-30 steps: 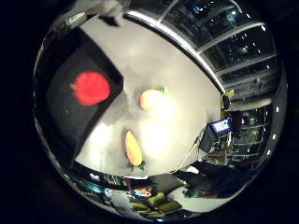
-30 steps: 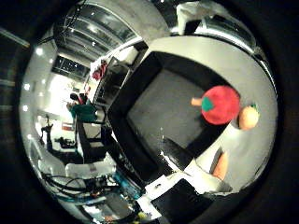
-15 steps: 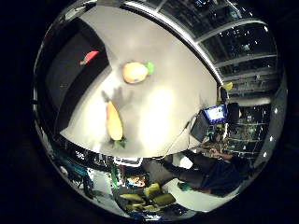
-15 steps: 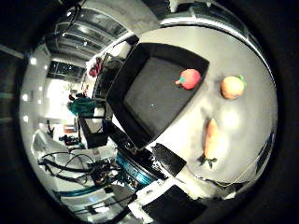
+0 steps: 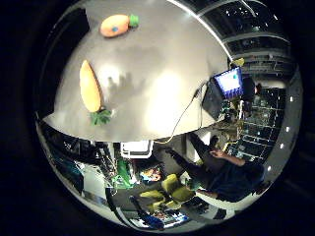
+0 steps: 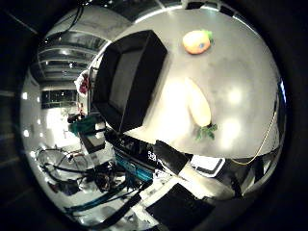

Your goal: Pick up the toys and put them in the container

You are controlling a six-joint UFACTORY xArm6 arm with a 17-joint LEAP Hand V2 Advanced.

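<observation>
In the right thumb side palm view a black container [image 6: 130, 77] stands on a white table [image 6: 241, 87]; I see no toy inside it. A round orange toy with a green leaf [image 6: 197, 41] lies on the table beside the container. A long carrot-shaped toy with a green top [image 5: 91, 87] lies on the table away from it, in the right little finger side palm view.
The table's edge [image 5: 148, 133] runs close to the carrot toy. Beyond it are a lit monitor [image 5: 228, 82], chairs and lab equipment [image 6: 144, 159] on the floor.
The camera has swung away from the container and over the table. The red toy in the container has left both views. The orange and carrot toys lie as before.
</observation>
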